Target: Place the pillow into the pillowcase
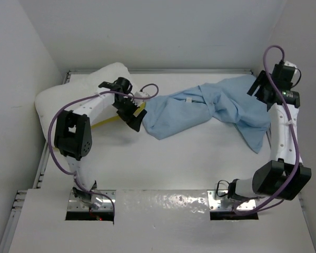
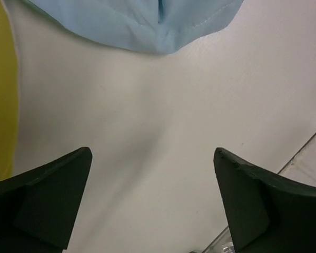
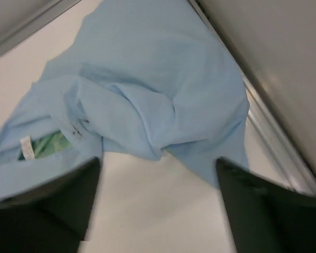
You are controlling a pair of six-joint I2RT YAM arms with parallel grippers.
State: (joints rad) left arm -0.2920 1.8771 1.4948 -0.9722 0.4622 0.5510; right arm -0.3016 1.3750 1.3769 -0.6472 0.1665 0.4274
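Observation:
The white pillow [image 1: 68,97] lies at the far left corner of the table, its yellow band [image 1: 108,122] facing the middle. The pillowcase [image 1: 210,105], plain light blue and crumpled, stretches from the centre to the far right. My left gripper [image 1: 132,118] hovers open between the pillow and the pillowcase's left end. In the left wrist view the gripper [image 2: 152,200] has only bare table between its fingers, with the pillowcase [image 2: 142,21] ahead and the yellow band [image 2: 1,89] at left. My right gripper [image 1: 259,90] hangs open over the pillowcase's right end [image 3: 147,89], nothing held [image 3: 158,211].
A metal rail [image 1: 163,71] and white walls close in the table at the back and both sides. A white label [image 3: 26,147] and a bit of green lining [image 3: 52,142] show at a fold in the pillowcase. A rail [image 3: 268,126] runs close to my right gripper.

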